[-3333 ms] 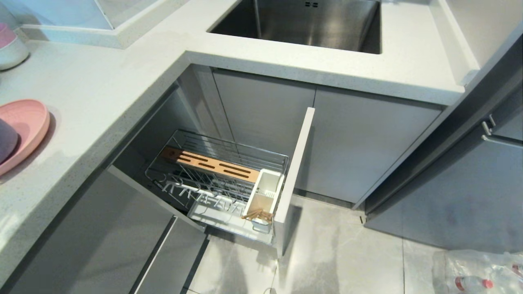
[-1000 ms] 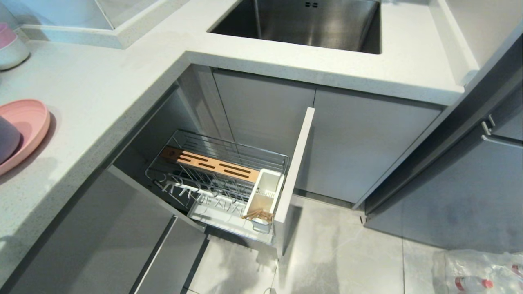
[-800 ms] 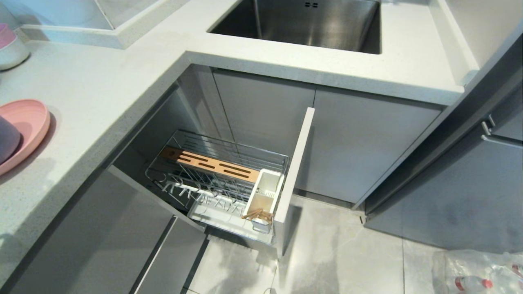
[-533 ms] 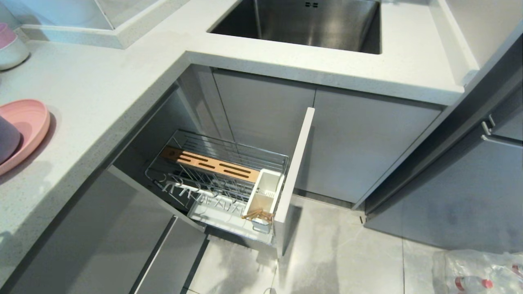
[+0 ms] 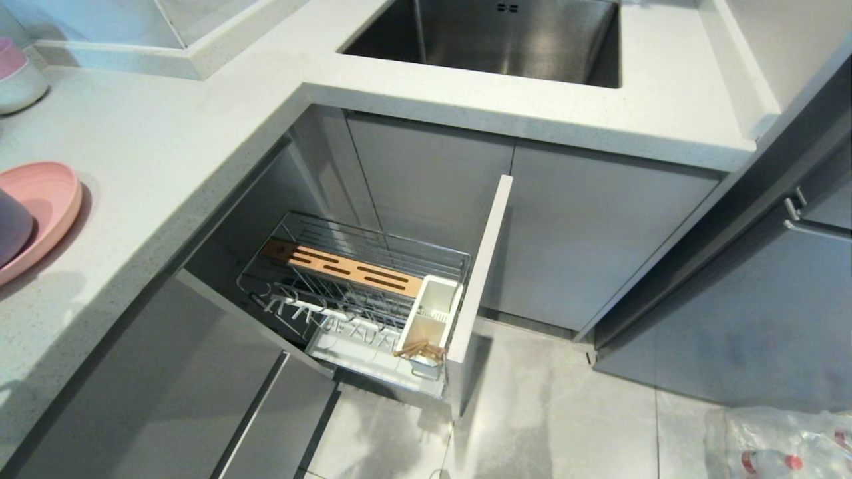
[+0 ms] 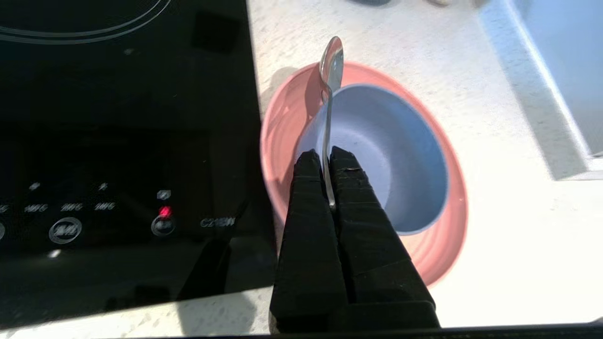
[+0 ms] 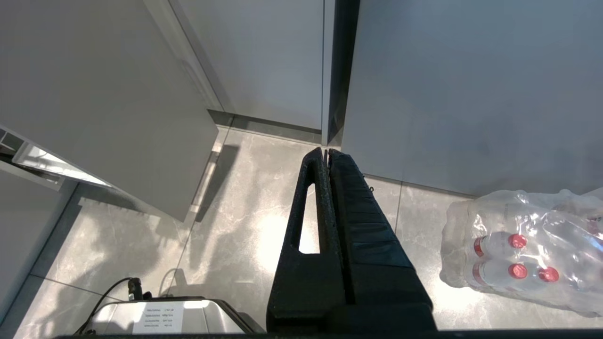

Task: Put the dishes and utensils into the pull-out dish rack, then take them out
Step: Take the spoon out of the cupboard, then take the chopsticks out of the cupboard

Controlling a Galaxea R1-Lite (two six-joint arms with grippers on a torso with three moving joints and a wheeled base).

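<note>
Now | left gripper (image 6: 326, 156) pinches spoon (image 6: 330, 84) | above bowl (image 6: 377, 155) rim

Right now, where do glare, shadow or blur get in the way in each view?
Head view: unevenly lit; a soft shadow lies right of the pink plate. Left wrist view: the counter washes out white, the cooktop markings smear, while the spoon in the left end effector stays sharp. Right wrist view: a bright glare patch sits on the floor tile.
</note>
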